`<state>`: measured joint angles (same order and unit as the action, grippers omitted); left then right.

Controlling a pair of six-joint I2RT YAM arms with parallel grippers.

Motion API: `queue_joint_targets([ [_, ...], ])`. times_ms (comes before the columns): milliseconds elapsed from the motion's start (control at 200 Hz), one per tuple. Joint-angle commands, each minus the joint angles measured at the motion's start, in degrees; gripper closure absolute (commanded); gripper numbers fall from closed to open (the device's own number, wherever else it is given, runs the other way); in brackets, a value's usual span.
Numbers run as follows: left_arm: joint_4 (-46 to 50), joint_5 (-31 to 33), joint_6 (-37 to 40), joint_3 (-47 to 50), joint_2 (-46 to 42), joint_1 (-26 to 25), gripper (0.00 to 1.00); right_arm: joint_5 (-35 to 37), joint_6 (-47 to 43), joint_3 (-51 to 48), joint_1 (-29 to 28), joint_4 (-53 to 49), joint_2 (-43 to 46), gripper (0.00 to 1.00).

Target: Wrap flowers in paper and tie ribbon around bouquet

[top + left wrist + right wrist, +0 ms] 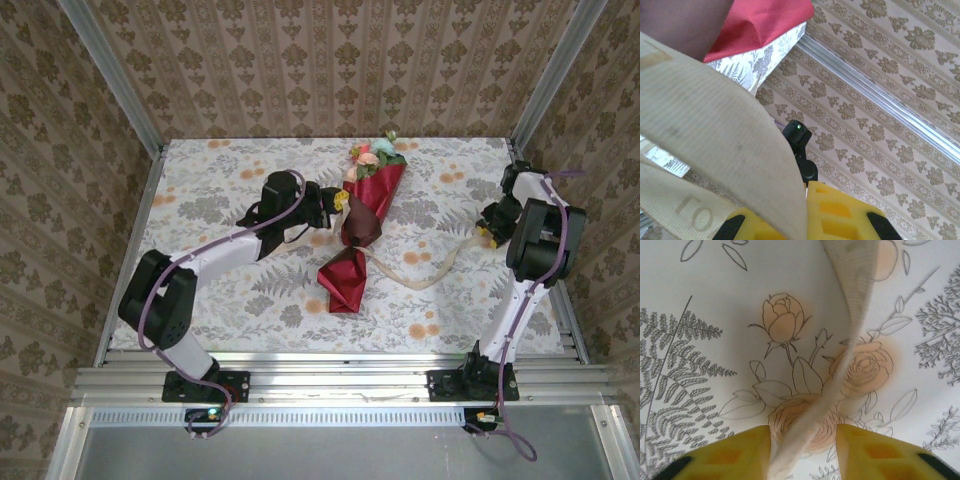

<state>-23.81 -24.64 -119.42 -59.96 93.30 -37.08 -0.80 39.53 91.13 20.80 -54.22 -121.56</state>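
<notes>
**Bouquet, wrapped – ribbon untied**

Done, by appearance: one bouquet [365,212] lies mid-table, one sheet of paper [345,282] coned round the flowers [372,153], whose blooms, too small to count, point to the far edge. Left, as judged: the tie. One ribbon [437,274] trails loose from the cone's waist towards the right – no knot visible. Grippers, two: left gripper [338,203] clamped on the ribbon beside the cone; right gripper [802,432] narrowly parted, ribbon passing between its jaws.
</notes>
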Motion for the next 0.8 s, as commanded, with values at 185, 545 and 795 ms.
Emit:
queue_joint_targets([
  [185,-1.33,-0.07,-0.89,3.38,-1.83,-1.67,1.0,5.72,1.52,-2.38,-6.03,2.35,9.34,1.0],
  [545,-12.57,-1.29,2.02,9.8,1.94,-1.42,1.0,5.03,4.74,-6.32,-31.09,0.9,35.61,1.0],
  [795,-11.63,-3.15,8.57,9.62,3.46,-1.45,1.0,0.72,5.38,5.13,-44.66,5.21,34.17,1.0],
])
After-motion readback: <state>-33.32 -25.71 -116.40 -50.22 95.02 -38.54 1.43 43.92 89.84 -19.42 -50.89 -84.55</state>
